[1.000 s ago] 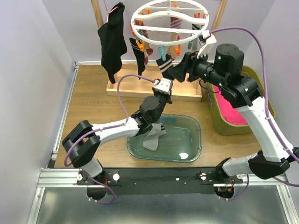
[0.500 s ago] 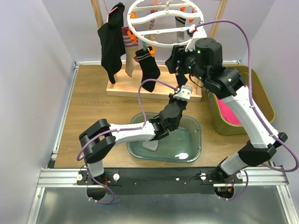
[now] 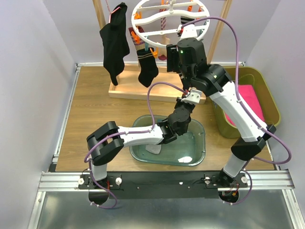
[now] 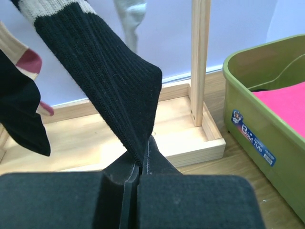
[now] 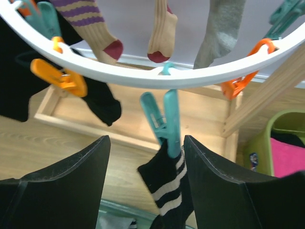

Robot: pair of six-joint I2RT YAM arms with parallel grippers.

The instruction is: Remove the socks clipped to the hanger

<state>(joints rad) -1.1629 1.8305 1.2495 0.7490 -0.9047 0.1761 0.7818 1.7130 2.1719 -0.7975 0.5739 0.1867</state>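
The hanger (image 3: 151, 19) is a white ring hanging at the top, with orange and teal pegs. Several socks hang from it, among them a plain black sock (image 3: 148, 67). In the right wrist view, a teal peg (image 5: 167, 119) on the ring (image 5: 143, 71) clips a black sock with a white-striped cuff (image 5: 171, 183). My right gripper (image 5: 145, 140) is open, one finger on each side of that peg, and it shows up by the ring in the top view (image 3: 171, 58). My left gripper (image 4: 138, 167) is shut on the black sock (image 4: 114, 90), which stretches up and to the left.
A clear basin (image 3: 198, 143) on the table holds a grey sock (image 3: 153, 149). A green bin (image 3: 267, 102) with pink cloth stands at the right. A wooden post frame (image 3: 125, 90) stands behind. A large black garment (image 3: 114, 43) hangs at the left.
My right arm turned and reached farther out so its gripper sits under the ring. My left gripper moved right, above the basin's far edge. The ring and its socks turned and swung left.
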